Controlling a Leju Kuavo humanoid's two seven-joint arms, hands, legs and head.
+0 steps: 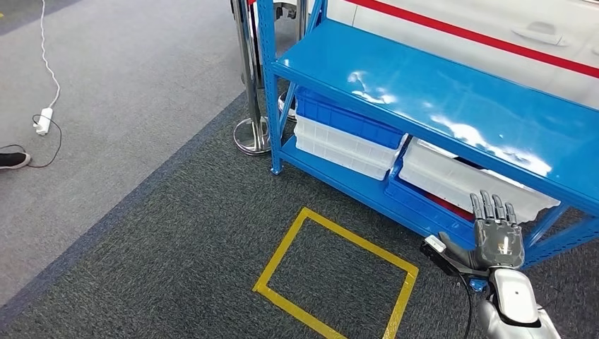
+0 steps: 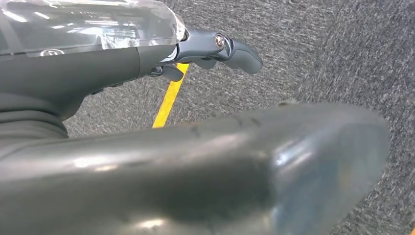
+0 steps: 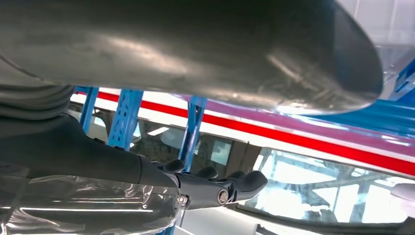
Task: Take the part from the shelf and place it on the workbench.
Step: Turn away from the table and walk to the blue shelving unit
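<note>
Blue metal shelf [image 1: 452, 92], glossy bare top, white and blue bins [image 1: 346, 134] stacked on its lower level.

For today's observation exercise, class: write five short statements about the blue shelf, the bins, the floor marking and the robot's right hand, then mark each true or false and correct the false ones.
1. The blue shelf has a bare top deck. True.
2. The right hand grips a part. False: its fingers are stretched out and it holds nothing.
3. White bins sit on the lower level of the shelf. True.
4. The yellow tape rectangle on the carpet has a box inside it. False: only carpet lies inside it.
5. The right hand is raised in front of the shelf's lower level. True.
</note>
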